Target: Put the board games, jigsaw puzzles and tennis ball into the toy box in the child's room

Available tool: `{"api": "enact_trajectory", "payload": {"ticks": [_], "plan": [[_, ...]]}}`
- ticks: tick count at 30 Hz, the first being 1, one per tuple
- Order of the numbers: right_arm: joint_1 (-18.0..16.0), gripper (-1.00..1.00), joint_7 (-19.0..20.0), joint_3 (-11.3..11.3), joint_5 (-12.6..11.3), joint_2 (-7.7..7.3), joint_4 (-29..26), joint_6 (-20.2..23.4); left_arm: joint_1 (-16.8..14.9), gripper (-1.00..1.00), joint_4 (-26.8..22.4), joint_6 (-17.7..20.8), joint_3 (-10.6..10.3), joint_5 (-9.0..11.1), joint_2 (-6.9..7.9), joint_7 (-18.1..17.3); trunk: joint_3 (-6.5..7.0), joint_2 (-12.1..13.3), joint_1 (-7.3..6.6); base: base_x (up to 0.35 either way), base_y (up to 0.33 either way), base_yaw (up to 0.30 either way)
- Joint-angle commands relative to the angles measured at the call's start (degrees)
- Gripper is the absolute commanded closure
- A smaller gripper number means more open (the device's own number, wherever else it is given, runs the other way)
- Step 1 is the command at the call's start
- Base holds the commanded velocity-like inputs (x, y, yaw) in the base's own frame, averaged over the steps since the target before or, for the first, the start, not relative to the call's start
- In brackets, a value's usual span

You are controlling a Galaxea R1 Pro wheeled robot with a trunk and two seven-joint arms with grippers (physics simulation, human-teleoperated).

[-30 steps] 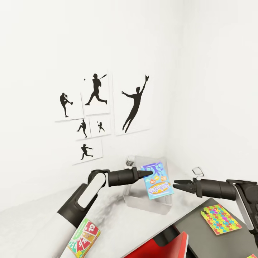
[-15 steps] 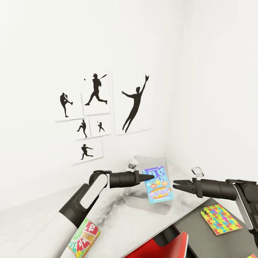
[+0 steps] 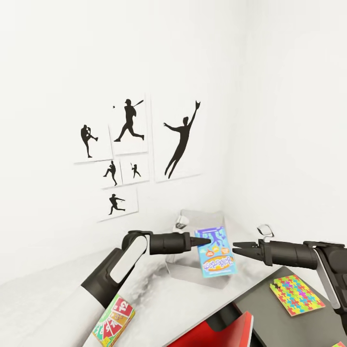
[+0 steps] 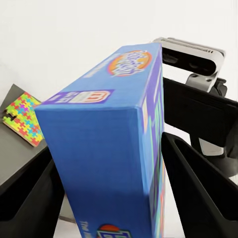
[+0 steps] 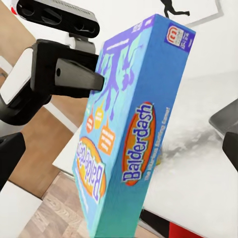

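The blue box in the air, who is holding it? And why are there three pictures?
A robot with two arms is holding it. The big picture comes from a camera on its head. There its left gripper pinches the blue game box above a pale grey toy box on the table. The right gripper waits beside it, holding nothing. The other two pictures come from little cameras on the wrists, so the box looks huge. A Skip-Bo game lies on the table too, and a colourful jigsaw puzzle lies on a darker desk.
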Motion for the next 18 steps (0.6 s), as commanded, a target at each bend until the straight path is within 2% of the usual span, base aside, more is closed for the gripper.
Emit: {"api": "enact_trajectory", "payload": {"ticks": [1, 8, 18], "plan": [[-0.01, -1.0, 0.08, 0.0, -0.13, -0.02, 0.01, 0.5, -0.02, 1.0, 0.03, 0.24, 0.03, 0.01, -0.01, -0.09, -0.03, -0.04, 0.02, 0.0, 0.0, 0.0], [-0.02, -1.0, 0.05, -0.06, -0.12, 0.06, 0.01, 0.5, 0.06, 1.0, -0.6, -0.51, -1.48, -0.25, -0.03, -3.3, -0.03, -0.04, 0.02, 0.0, 0.0, 0.0], [-0.02, -1.0, -0.29, 0.47, 0.0, 0.28, 0.01, 0.5, 0.07, 1.0, -0.79, -1.78, -2.11, -0.23, -0.17, -4.16, -0.03, -0.04, 0.02, 0.0, 0.0, 0.0]]}}
